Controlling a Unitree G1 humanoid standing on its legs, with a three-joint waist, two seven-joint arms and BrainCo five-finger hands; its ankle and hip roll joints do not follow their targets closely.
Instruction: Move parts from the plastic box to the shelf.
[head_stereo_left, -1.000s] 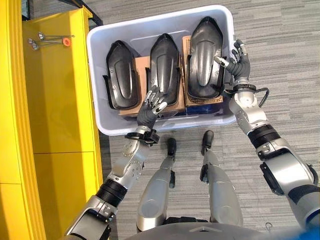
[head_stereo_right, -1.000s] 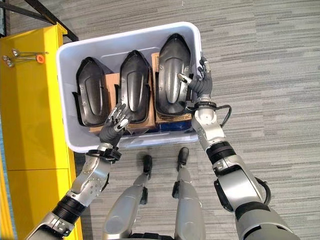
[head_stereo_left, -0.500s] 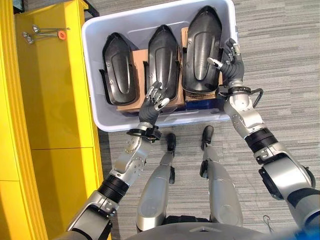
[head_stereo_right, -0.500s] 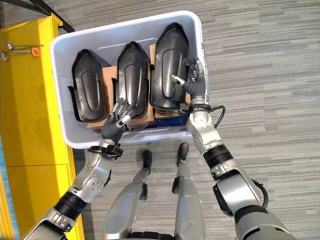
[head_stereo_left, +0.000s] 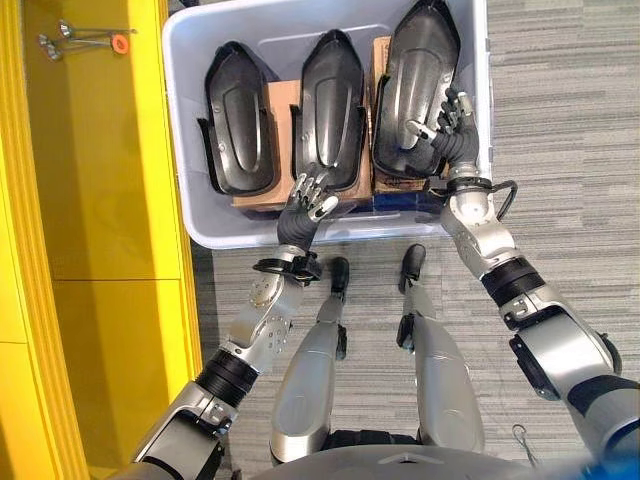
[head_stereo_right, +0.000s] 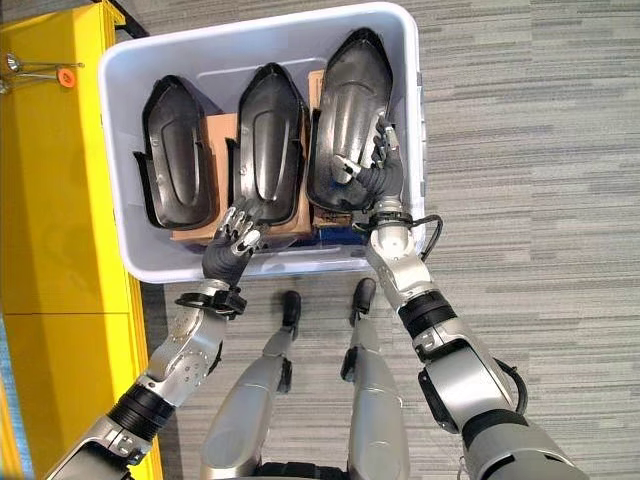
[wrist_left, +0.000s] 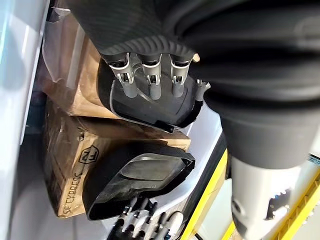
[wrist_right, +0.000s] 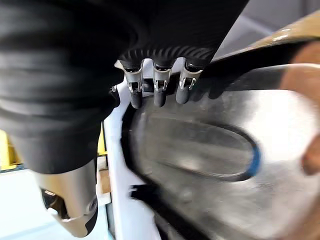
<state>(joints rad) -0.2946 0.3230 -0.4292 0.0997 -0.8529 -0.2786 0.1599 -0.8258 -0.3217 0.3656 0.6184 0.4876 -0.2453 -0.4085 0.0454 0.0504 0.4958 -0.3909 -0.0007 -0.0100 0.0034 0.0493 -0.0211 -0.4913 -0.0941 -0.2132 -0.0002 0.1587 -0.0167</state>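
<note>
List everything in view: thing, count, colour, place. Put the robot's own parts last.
plastic box: one, pale lavender-white, on the floor in front of the robot.
black moulded parts: three, glossy black, side by side in the plastic box, lying on the cardboard boxes.
cardboard boxes: at least two, brown, under the parts in the plastic box.
shelf: one, yellow, beside the plastic box on the robot's left.
metal tools: a few, silver with an orange piece, on the shelf's far end.
carpet floor: grey striped, under everything.
left hand: open, at the near end of the middle part.
right hand: open, fingers spread beside the rightmost part.
</note>
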